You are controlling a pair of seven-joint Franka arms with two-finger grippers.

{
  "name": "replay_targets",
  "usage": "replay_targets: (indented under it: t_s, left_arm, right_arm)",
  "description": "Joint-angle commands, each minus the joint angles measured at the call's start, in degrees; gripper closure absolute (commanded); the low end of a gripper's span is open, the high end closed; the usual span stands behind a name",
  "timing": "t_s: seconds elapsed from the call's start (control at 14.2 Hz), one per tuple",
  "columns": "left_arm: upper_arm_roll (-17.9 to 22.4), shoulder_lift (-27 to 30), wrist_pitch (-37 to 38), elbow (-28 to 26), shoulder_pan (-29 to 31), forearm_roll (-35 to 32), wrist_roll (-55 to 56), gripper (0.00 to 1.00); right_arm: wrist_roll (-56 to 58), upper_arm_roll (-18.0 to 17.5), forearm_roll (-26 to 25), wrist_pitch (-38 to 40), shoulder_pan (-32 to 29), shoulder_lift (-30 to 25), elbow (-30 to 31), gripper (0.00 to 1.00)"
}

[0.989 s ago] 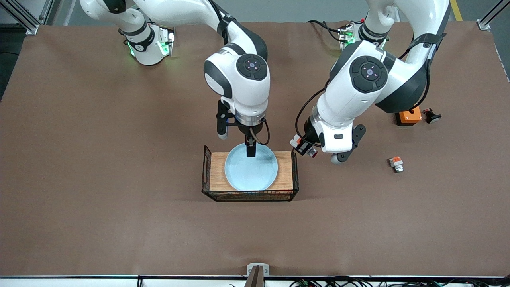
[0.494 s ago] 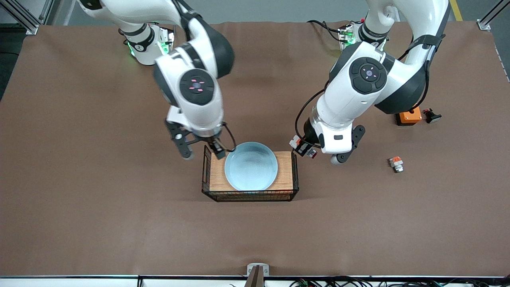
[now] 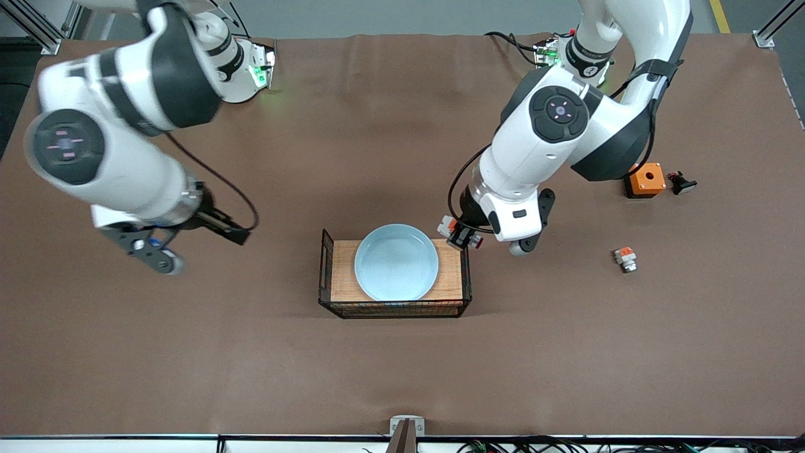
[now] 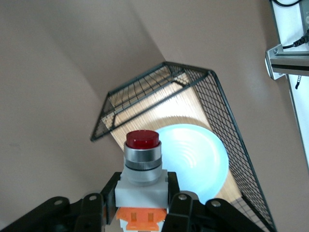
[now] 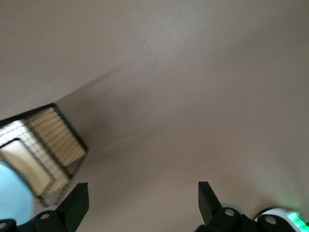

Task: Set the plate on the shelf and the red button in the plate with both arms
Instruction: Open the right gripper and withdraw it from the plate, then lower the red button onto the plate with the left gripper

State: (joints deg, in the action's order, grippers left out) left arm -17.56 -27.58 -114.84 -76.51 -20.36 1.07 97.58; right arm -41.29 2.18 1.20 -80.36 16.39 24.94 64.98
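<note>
I count one plate (image 3: pixel 396 262), one wire basket (image 3: pixel 394 308), one red button (image 4: pixel 142 140), one orange box (image 3: pixel 644 179), one orange-and-white block (image 3: pixel 625 258).

Brown matte surface (image 3: pixel 377 377) filling the view, aluminium frame posts (image 3: pixel 770 28) at its corners, grey floor (image 3: pixel 409 16) along the top, cables (image 3: pixel 534 445) along the near edge, even overhead light

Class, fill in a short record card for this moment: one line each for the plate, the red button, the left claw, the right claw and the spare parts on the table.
plate: plate lies flat in the wire basket
red button: red button gripped in the left claw
left claw: left claw shut on the button, over the basket's edge at the left arm's end
right claw: right claw open, empty, over bare table
spare parts: orange box, small orange-and-white block
</note>
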Motion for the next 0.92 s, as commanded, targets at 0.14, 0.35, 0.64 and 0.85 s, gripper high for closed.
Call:
replay_targets:
  t_s: [0.14, 0.35, 0.64, 0.85]
  left_arm:
    - [5.1, -2.2, -0.9, 3.8, -5.9, -1.4, 12.0, 0.69]
    - [11.2, -2.3, -0.9, 3.9, -11.8, -1.4, 15.6, 0.69]
    - [13.6, -3.5, -0.9, 5.0, -14.5, -1.3, 22.5, 0.69]
    - [14.0, -6.3, -0.9, 8.6, -15.8, -1.4, 29.5, 0.69]
  right_arm:
    - [25.1, -0.8, 0.5, 1.2, -10.7, -3.2, 2.1, 0.0]
    - [36.2, -0.7, 0.4, 2.0, -16.2, -4.2, 2.2, 0.0]
    - [37.3, -0.7, 0.1, 4.5, -18.6, -4.6, 2.3, 0.0]
    - [37.3, -0.7, -0.1, 4.7, -18.6, -4.6, 3.1, 0.0]
